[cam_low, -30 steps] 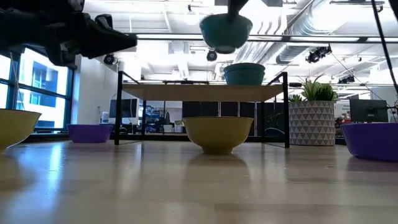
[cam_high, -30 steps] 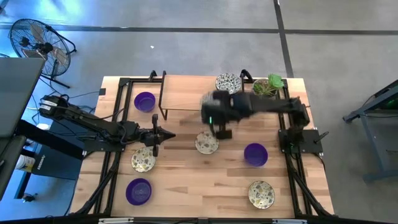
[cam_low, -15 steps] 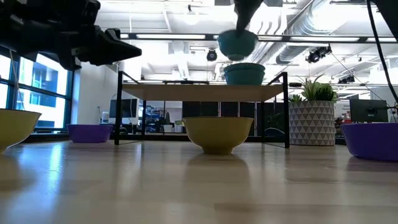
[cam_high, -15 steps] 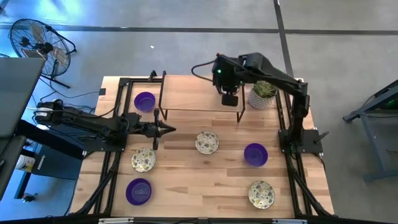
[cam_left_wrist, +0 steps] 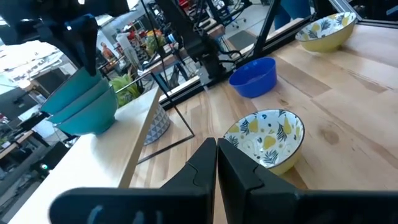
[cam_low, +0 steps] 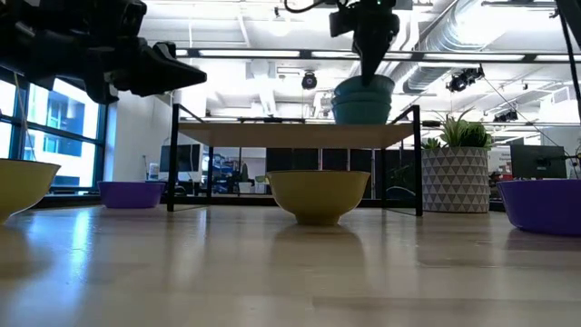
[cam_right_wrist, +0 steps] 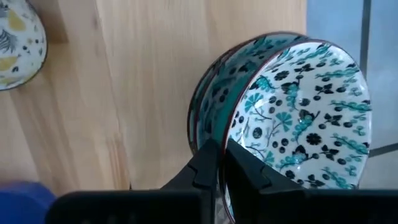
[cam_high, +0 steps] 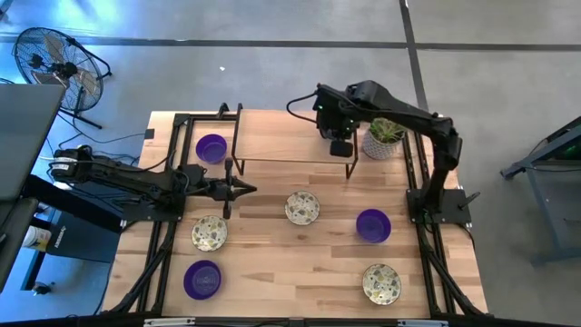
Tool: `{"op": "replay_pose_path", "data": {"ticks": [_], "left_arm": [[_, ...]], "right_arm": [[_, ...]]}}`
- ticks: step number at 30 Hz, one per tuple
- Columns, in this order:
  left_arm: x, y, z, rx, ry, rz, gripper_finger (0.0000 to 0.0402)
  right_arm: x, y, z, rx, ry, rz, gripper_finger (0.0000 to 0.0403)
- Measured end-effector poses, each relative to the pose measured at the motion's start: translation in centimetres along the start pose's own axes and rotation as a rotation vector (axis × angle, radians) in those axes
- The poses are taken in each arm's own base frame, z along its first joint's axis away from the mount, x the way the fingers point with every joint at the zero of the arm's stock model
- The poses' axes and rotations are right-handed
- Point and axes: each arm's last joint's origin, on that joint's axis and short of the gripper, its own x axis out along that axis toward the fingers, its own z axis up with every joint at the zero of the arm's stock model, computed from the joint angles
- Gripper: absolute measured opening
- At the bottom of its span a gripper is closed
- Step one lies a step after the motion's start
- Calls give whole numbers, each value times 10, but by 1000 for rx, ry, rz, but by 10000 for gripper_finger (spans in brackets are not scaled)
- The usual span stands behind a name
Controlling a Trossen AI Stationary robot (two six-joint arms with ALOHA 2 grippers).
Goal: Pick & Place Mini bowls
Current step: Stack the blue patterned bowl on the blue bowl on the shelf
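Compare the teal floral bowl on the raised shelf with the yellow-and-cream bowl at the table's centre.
The teal floral bowl sits nested in a second teal bowl on the raised wooden shelf; the yellow-and-cream bowl stands alone on the tabletop. The right hand pinches the teal floral bowl's rim; nothing touches the yellow-and-cream bowl. Both are small, round, patterned.

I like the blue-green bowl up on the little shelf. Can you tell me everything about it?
The teal bowl is glossy, white inside with teal and black flowers and a dark rim. It sits nested in a matching bowl on the wooden shelf, near the potted plant. The right pincer pinches its rim, fingers nearly together.
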Motion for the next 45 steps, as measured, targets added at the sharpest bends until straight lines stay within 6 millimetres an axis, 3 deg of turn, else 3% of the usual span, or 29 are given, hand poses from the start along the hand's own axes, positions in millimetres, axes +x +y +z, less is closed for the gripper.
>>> {"op": "replay_pose_path", "data": {"ticks": [14,26,30,35,40,45], "left_arm": [[0,0,0,0,-1,-1,10],[0,0,0,0,-2,-3,10],[0,-1,0,0,-11,-19,10],[0,-1,0,1,-11,-19,10],[0,-1,0,2,-11,-20,10],[0,-1,0,2,-10,-20,10]], "right_arm": [[24,2,-4,-5,21,-37,24],[24,2,-2,-1,5,-39,112],[17,1,-4,16,-20,-57,134],[-8,-1,-14,66,-115,-83,149],[-34,-10,-27,187,-237,-90,128],[-30,-18,-30,273,-228,-60,49]]}}
